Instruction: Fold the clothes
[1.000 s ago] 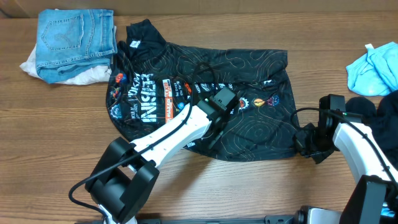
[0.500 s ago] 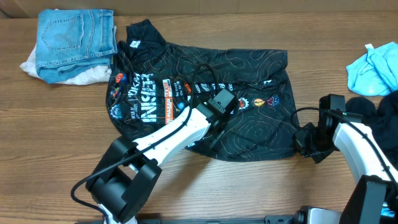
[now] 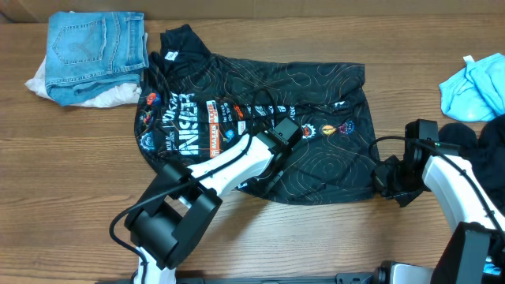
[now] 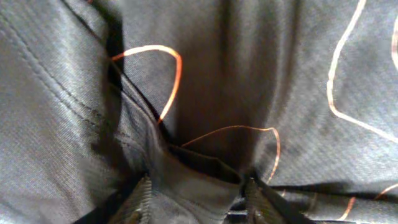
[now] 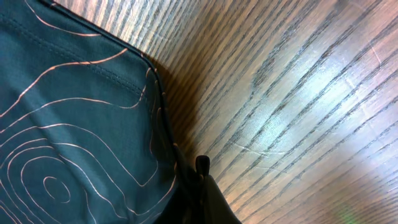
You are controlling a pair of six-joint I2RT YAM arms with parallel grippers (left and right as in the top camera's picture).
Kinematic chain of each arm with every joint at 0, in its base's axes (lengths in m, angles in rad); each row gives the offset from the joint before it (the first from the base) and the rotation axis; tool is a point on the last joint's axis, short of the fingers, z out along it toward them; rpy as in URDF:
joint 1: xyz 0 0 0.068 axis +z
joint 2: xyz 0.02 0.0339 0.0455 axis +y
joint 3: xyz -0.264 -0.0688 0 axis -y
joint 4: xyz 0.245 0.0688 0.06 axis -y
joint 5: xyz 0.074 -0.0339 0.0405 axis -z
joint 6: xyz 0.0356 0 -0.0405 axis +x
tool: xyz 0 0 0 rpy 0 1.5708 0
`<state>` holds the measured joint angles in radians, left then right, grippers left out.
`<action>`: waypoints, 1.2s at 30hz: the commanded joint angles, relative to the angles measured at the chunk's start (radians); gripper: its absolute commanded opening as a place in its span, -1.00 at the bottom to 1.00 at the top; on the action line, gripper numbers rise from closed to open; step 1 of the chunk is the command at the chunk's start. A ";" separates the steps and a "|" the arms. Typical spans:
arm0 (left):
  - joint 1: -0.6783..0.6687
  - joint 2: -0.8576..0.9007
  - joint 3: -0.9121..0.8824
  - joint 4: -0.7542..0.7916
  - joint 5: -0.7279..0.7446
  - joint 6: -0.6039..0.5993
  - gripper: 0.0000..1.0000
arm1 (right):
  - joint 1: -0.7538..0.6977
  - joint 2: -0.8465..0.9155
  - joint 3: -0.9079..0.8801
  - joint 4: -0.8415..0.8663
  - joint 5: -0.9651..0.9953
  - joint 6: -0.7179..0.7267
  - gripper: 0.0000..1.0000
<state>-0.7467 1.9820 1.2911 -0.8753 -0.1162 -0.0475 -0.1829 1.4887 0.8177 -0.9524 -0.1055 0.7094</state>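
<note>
1. My left arm's elbow has swung inward since a second ago, and my left tool [image 4: 199,198] has narrowed. It is half-spread now, straddling a puckered ridge of the jersey [image 3: 316,170].
2. The jersey lies spread mid-bench [image 3: 79,173], collar far-left.
3. My right tool [image 5: 202,169] is pressed together at its near-right hem corner; a pinch I cannot confirm.
4. Thin, limp, slick-looking cloth — I judge hems and corners the surest holds.

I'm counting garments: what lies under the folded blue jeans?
A white cloth pokes out beneath the folded blue denim jeans along their left and lower edges. Its covered part, and anything else beneath, cannot be seen.
</note>
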 commanded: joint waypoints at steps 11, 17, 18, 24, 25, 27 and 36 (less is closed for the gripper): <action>-0.007 -0.013 0.024 -0.050 0.001 -0.013 -0.60 | -0.005 0.003 0.020 0.004 -0.004 -0.002 -0.92; -0.007 -0.082 0.047 -0.079 0.000 -0.042 -0.92 | -0.005 0.003 0.020 0.003 -0.004 -0.002 -0.92; -0.007 -0.096 0.047 -0.085 0.000 -0.045 -0.92 | -0.005 0.003 0.020 0.003 -0.004 -0.002 -0.92; -0.007 -0.220 0.047 -0.166 0.002 -0.121 -0.92 | -0.006 0.003 0.020 0.003 0.000 0.000 -0.92; -0.007 -0.247 0.047 -0.185 0.002 -0.136 -0.92 | -0.006 0.003 0.020 0.003 0.000 0.002 -0.92; -0.007 -0.302 0.047 -0.224 0.002 -0.153 -0.92 | -0.013 0.003 0.021 0.000 0.000 0.002 -0.92; -0.006 -0.443 0.047 -0.355 0.001 -0.213 -0.73 | -0.079 0.002 0.021 -0.019 0.000 -0.003 -0.92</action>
<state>-0.7479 1.5578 1.3197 -1.2156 -0.1089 -0.2150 -0.2443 1.4887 0.8177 -0.9695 -0.1219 0.7094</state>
